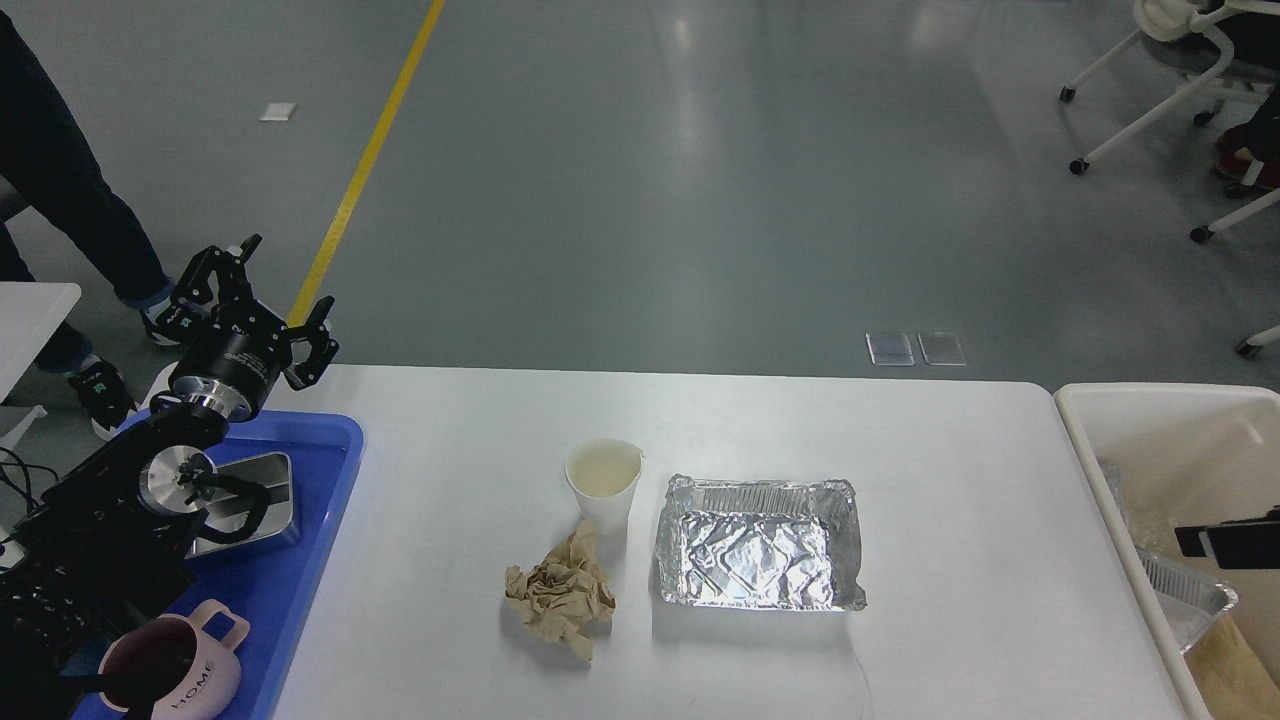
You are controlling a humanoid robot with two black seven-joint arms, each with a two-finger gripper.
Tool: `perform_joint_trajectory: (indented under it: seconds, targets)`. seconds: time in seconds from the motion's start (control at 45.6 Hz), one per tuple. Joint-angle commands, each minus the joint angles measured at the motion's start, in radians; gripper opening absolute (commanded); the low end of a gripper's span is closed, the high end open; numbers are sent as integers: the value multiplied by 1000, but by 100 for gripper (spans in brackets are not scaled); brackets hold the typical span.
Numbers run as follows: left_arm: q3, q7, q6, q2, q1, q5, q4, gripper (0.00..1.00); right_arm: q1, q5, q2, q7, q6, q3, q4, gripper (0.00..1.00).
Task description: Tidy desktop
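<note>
White bench (900,480) fills centre view, carrying an empty paper cup (603,482), crumpled brown paper (560,595) and an empty foil tray (758,545). Blue tray (300,560) at left holds a steel tin (255,500) and pink mug (185,665); cream bin (1100,450) at right holds a foil container (1190,598). Left gripper (262,300) above blue tray, jaws wide, holding nothing; right gripper hardly visible, cannot tell.

Here's the counter (1000,520): a wide, flat, smooth white top with rounded far corners, lying level and filling the lower half of the view. Its far edge runs straight across against the grey floor, and its near edge runs out of the bottom of the view. The surface is glossy, with soft shadows near the middle. The left end is covered over; the right end stops at a rounded corner.
</note>
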Motion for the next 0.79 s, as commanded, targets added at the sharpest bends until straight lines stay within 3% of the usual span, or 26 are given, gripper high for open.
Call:
perform_joint_trajectory:
  seconds: [0.0,0.329,0.417,0.614,0.768]
  targets:
    - [1,0,14,-6,-4,0,0,97,5,0,110,-56,2,0,-8,100]
    - [34,3,17,3,2,0,0,97,40,0,305,-66,6,-3,-103,100]
    - [44,0,15,6,2,0,0,97,63,-1,390,-99,6,-6,-132,100]
    - [45,2,15,12,2,0,0,97,123,-7,541,-217,11,-34,-163,100]
    - [47,2,17,12,2,0,0,97,222,-30,555,-224,12,-168,-162,100]
